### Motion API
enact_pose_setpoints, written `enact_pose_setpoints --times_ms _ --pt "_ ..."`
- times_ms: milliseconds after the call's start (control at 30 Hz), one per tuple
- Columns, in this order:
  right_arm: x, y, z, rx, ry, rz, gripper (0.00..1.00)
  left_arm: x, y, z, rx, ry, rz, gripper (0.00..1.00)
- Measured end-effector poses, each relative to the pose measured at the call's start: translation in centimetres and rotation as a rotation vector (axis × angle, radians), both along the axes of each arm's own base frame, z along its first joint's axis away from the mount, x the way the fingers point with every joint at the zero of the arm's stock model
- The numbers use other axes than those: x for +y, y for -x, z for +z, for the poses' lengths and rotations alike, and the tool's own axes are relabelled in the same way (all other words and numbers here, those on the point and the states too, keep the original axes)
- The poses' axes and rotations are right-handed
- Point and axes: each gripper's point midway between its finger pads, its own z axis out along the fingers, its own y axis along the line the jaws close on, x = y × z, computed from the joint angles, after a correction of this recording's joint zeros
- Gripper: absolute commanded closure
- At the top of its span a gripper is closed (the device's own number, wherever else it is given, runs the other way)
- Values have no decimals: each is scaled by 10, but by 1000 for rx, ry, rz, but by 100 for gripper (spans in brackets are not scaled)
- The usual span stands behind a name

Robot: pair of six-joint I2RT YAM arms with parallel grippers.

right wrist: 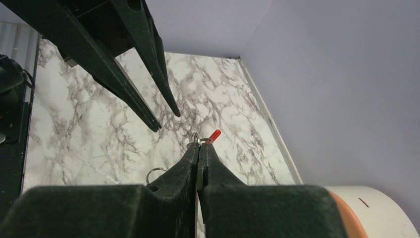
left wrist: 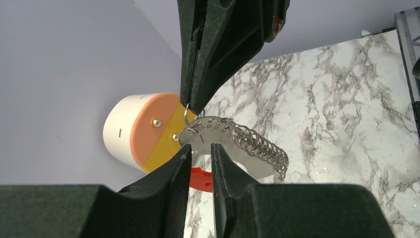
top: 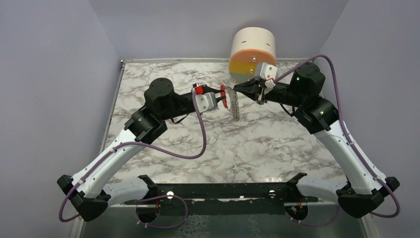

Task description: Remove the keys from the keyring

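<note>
The keys hang in the air between my two grippers: a red curved piece [top: 224, 94] [left wrist: 200, 179] [right wrist: 214, 135] and a silvery strip [top: 236, 109] [left wrist: 247, 153] strung with small wire rings. My right gripper [top: 236, 89] [right wrist: 199, 148] is shut on the thin keyring [left wrist: 187, 115] [right wrist: 196, 139] and holds the bunch up by it. My left gripper [top: 221, 96] [left wrist: 200, 151] faces it from the left, its jaws a little apart just below the strip's ring end. Nothing is clamped between them. The red piece shows behind the gap.
A white cylinder [top: 252, 54] [left wrist: 143, 129] with an orange and yellow face lies at the back of the marble table [top: 223, 144]. Purple walls close the left, back and right sides. A raised rail [top: 115, 104] runs along the table's left edge.
</note>
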Motion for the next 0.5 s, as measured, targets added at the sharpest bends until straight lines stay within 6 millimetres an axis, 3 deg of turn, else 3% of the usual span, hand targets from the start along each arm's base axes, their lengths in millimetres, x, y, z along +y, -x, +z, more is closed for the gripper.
enact_pose_setpoints --times_ms 200,500 --pt "-2 -5 0 12 38 -22 99 1 -4 4 -15 15 19 77" --pt "-2 -19 -13 61 114 -61 99 -3 -25 7 -44 40 88 80"
